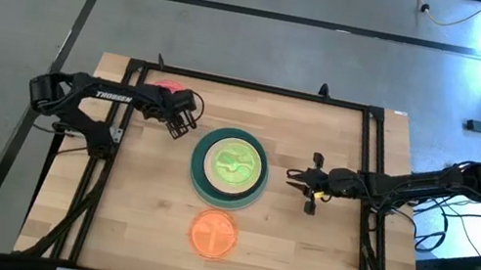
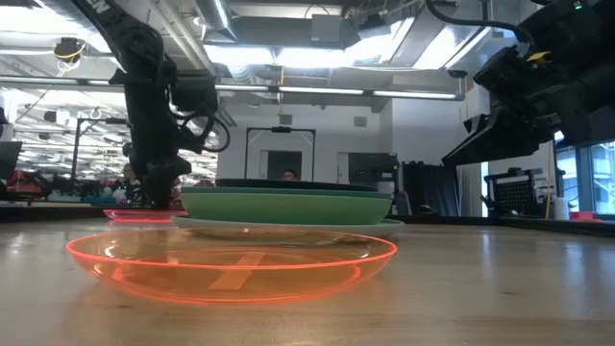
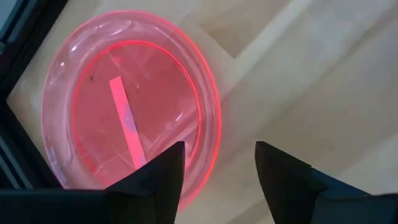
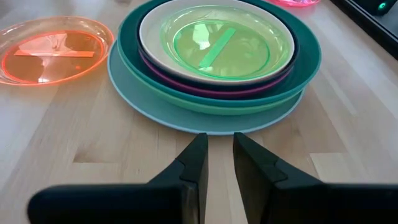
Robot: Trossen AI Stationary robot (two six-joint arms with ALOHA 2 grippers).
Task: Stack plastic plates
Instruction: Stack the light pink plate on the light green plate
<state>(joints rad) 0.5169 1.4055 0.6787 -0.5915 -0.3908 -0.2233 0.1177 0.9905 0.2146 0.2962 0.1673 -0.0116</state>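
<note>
Plate stack at frame centre: pale blue bottom, then teal, magenta, cream, green plate nested on top. Orange plate alone below; pink plate upper left. Left gripper spread wide over pink plate, empty; right gripper right of stack, narrow gap, empty.

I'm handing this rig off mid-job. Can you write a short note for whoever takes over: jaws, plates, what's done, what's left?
Left gripper: jaws open, empty, poised at the rim of the pink plate in the table's far left corner.
Right gripper: jaws narrowly apart, holding nothing, on the right side of the table facing the stack.
Done: stack at table centre, with a light green plate on top, over cream, magenta, dark and teal plates, pale blue plate at the bottom.
Left: the pink plate and the orange plate, which sits alone on the near side of the stack, still need stacking.
</note>
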